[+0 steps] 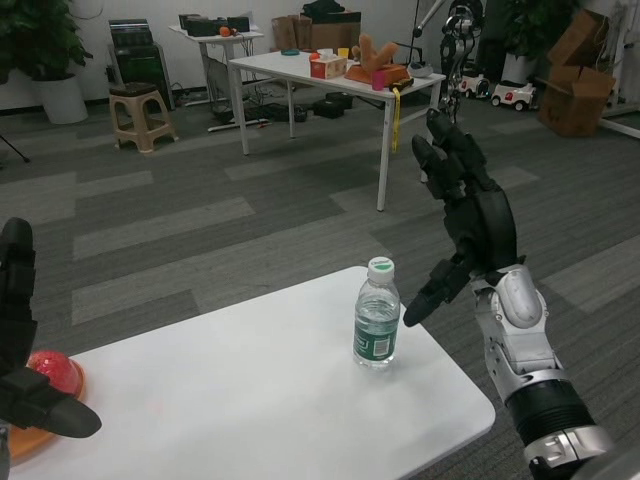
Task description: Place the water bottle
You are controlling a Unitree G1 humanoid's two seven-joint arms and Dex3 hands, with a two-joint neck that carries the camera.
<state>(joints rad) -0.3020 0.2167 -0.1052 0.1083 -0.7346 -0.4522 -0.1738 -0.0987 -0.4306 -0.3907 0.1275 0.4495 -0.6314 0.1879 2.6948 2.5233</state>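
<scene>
— What does the room look like?
— Grey carpet (pixel 200 215) in light and dark bands, a white wall (pixel 130 10) behind.
— Furniture?
— A cluttered white table (pixel 330 75), a beige stool (pixel 140 115), cardboard boxes (pixel 578 75) right, a potted plant (pixel 45 50) left.

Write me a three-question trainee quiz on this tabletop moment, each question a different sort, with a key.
1. True or false: the right hand grips the water bottle.
2. Multiple choice: the bottle stands A) on its side at the table's middle, B) upright near the white table's far right edge, C) on the floor.
3. Fill in: at the table's left edge, by the left hand, sits a ___ rounded object on an orange dish.

Key: 1 false, its fingers are spread and it is raised beside the bottle, apart from it; 2 B; 3 red.
</scene>
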